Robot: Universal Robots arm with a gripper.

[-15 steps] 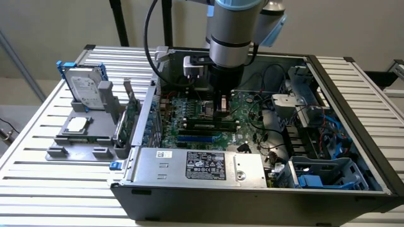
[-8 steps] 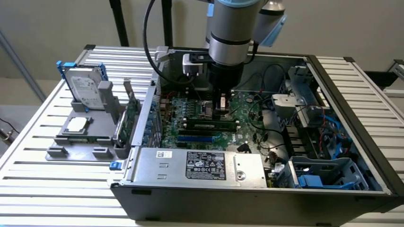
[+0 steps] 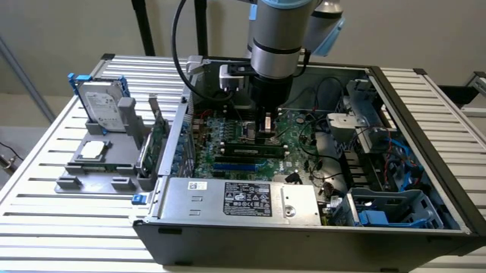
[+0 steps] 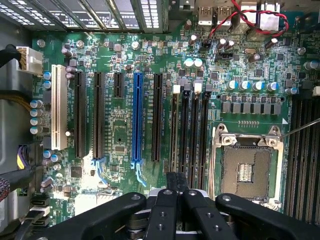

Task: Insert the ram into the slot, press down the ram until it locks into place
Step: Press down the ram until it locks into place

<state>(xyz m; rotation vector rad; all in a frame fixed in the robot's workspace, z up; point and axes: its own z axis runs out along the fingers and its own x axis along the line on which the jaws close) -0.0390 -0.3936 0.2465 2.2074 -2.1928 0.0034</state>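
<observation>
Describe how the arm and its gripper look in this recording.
The arm is a silver-grey cylinder with a pale blue joint cap and a black wrist section; a black cable loops beside it. The gripper is black, built of jointed bars with round bolts.

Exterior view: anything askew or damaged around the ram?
Nothing stands out. The ram lies level, parallel to the black socket beside it, with the pincer right over it; no loose or damaged parts visible.

Ram, narrow green stick with dark chips, standing on edge, seated lengthwise in long black slot on motherboard
</observation>
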